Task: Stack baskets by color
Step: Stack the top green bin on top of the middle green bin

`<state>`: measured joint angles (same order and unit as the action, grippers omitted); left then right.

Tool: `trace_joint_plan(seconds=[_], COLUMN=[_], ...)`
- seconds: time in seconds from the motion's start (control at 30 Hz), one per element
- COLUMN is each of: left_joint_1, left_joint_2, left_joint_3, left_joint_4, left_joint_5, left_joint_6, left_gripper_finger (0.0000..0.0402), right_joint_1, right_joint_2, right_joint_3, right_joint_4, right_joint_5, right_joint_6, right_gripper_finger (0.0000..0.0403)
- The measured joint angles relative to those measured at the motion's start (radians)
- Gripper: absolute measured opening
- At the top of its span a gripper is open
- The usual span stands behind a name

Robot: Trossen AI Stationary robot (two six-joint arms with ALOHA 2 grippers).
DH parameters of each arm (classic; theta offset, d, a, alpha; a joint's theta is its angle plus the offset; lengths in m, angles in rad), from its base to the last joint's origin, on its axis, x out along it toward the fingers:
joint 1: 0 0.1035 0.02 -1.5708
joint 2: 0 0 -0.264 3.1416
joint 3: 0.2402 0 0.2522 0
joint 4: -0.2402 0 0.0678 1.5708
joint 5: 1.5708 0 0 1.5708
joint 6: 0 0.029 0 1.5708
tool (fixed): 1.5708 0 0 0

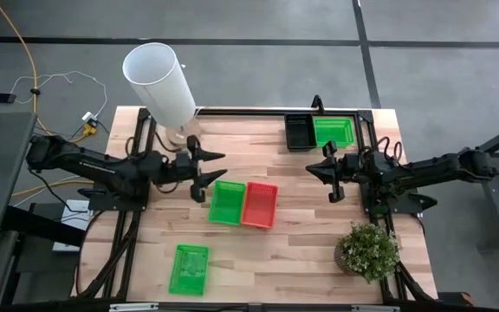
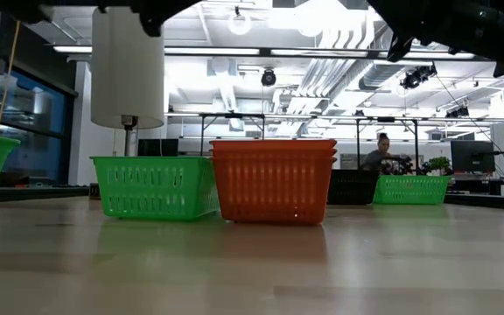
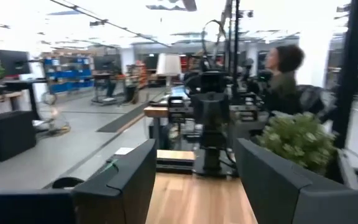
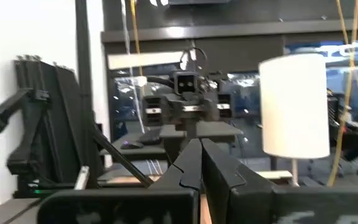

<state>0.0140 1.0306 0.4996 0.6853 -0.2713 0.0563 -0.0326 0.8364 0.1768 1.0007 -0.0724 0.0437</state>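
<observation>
At the table's middle a green basket [image 1: 227, 201] and a red stack of baskets [image 1: 260, 204] stand side by side on their bases; the low view shows the green basket [image 2: 154, 186] and the red stack [image 2: 274, 179] with several rims. Another green basket [image 1: 189, 269] sits near the front left. A black basket [image 1: 299, 132] and a green one [image 1: 333, 132] rest at the far right. My left gripper [image 1: 208, 176] hovers open, left of the middle pair, with nothing between its fingers [image 3: 129, 180]. My right gripper [image 1: 323, 171] hangs shut [image 4: 199, 162], to the right of them.
A white lamp shade [image 1: 158, 82] stands at the far left corner, close behind my left arm. A small potted plant [image 1: 369, 250] sits at the near right. Bare wood lies between the middle baskets and the front edge [image 1: 275, 277]. A person [image 2: 381, 150] is in the room beyond.
</observation>
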Motion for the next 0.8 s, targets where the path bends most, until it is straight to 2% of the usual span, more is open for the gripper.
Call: trace_joint_plan(seconds=[0.3, 0.47, 0.63, 0.73, 0.8], left_joint_1=[-0.017, -0.017, -0.017, -0.017, -0.017], left_joint_2=[-0.105, -0.112, -0.112, -0.112, -0.124], left_joint_3=[-0.101, -0.104, -0.104, -0.104, -0.105], left_joint_4=[-0.001, 0.009, 0.008, 0.008, -0.003], left_joint_5=[0.041, 0.112, 0.114, 0.103, 0.082], left_joint_6=[-0.001, -0.007, -0.011, 0.011, 0.033], left_gripper_finger=[0.0204, 0.0204, 0.0204, 0.0189, 0.0160], right_joint_1=[0.000, 0.000, 0.001, 0.000, 0.000], right_joint_2=[0.001, 0.001, 0.001, 0.002, 0.002], right_joint_3=[0.000, 0.000, 0.000, 0.000, 0.000], right_joint_4=[-0.069, -0.121, -0.232, -0.292, -0.324], right_joint_5=[0.040, 0.008, -0.034, -0.034, -0.034], right_joint_6=[0.005, 0.051, 0.076, 0.087, 0.087], right_gripper_finger=[0.0000, 0.0000, 0.0000, 0.0000, 0.0000])
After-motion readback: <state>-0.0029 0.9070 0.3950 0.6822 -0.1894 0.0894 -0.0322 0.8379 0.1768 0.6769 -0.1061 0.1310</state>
